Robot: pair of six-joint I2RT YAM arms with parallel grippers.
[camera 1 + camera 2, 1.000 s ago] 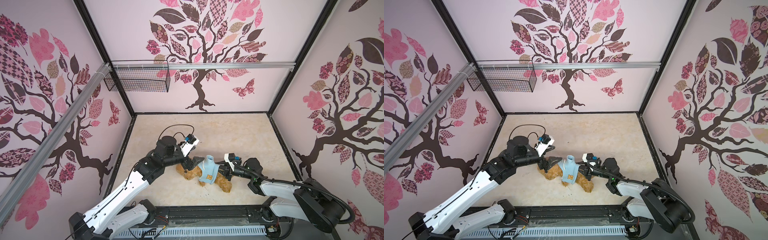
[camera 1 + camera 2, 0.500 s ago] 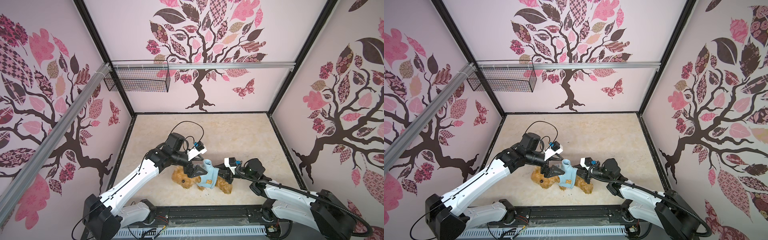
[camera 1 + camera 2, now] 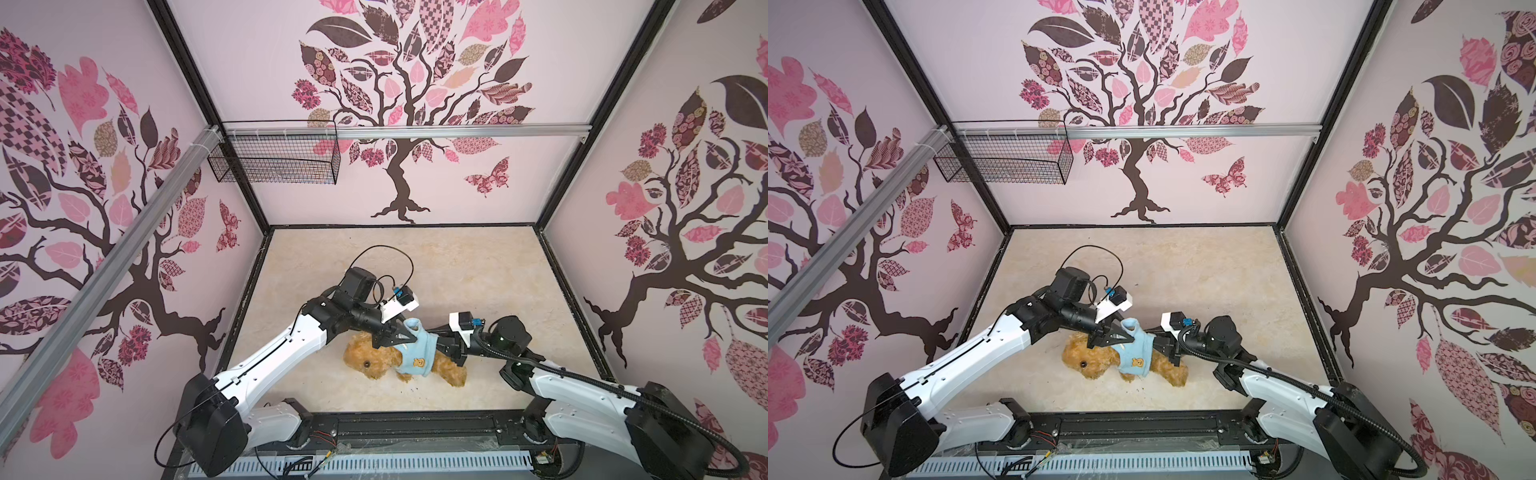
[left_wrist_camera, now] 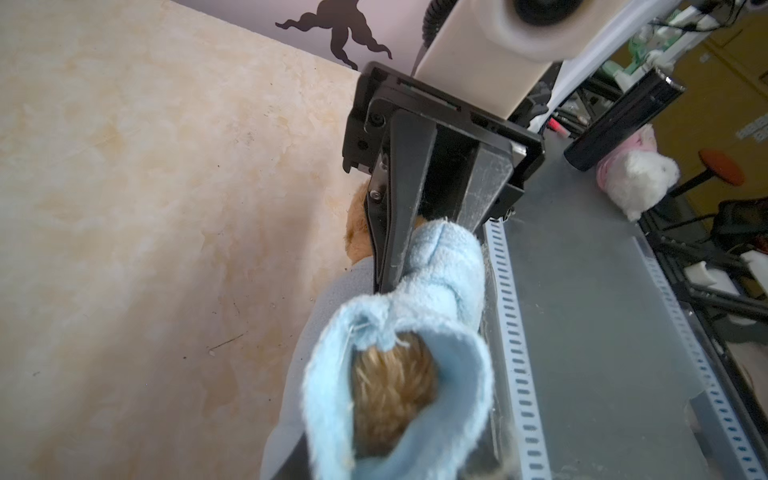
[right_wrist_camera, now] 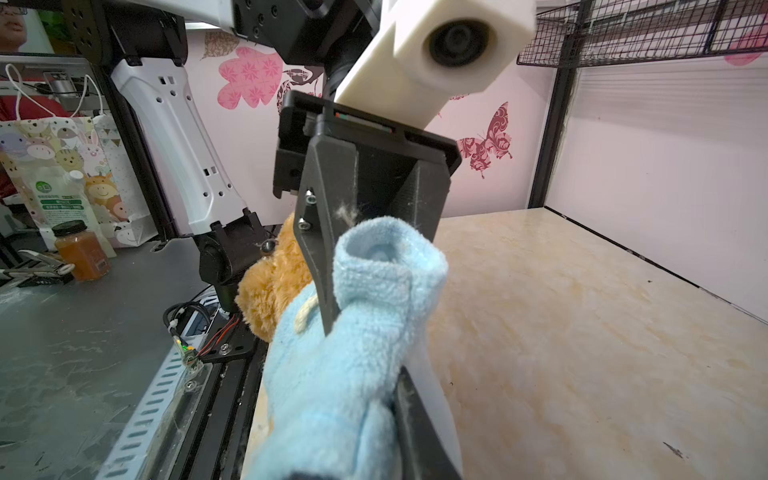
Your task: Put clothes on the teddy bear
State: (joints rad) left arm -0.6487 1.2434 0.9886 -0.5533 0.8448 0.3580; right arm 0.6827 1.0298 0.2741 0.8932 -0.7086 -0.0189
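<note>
Two pinches on one light-blue shirt (image 3: 417, 353). Left gripper (image 3: 398, 335) fingers (image 5: 320, 232) closed on the upstanding sleeve (image 3: 411, 323), cloth bunched between them in the right wrist view. Right gripper (image 3: 441, 348) fingers (image 4: 405, 187) nipped onto the shirt's hem at the other end, tips sunk in cloth. Facing each other across the garment, close together.

Left arm stretched out from the front left corner, wrist angled down and toward the right. Right arm bent in from the front right, forearm low over the table, wrist pointed leftward.

Between them the teddy bear (image 3: 374, 363), lying on the table near its front edge, head toward the left of both top views, legs toward the right, shirt around its torso, orange emblem (image 3: 418, 363) showing. Brown fur inside a cloth opening (image 4: 390, 386) in the left wrist view.

Underneath, a cream marbled tabletop (image 3: 457, 270). Around, pale pink walls with tree decals (image 3: 399, 166), a wire basket (image 3: 274, 160) hung on an aluminium rail (image 3: 457, 131) at the back left.
</note>
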